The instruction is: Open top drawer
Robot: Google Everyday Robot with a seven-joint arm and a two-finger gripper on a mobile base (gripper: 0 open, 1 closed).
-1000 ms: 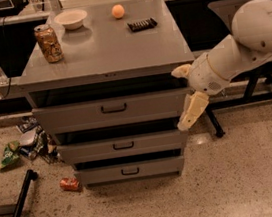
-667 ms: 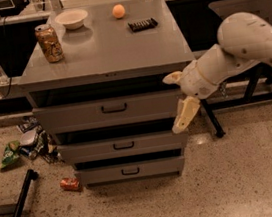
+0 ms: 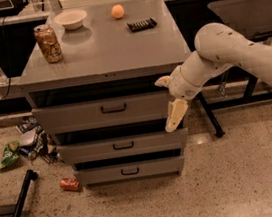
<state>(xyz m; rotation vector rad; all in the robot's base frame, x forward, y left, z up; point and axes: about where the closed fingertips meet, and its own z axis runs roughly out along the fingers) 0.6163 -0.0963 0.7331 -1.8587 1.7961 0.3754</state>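
Currently, the grey cabinet (image 3: 104,59) stands left of the gripper (image 3: 170,99), and the white arm (image 3: 242,55) extends away to its right. The top drawer (image 3: 72,120) lies directly left of the gripper. The gripper's fingers are spread apart at the drawer's right end and hold nothing. The dark pull handle (image 3: 113,108) sits further left. A soda can (image 3: 48,43) stands above and left.

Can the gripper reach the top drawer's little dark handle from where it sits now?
Probably yes. The gripper, fingers open, hangs by the right end of the wide grey metal top drawer; nothing lies between it and the small dark centre handle at the panel's middle.
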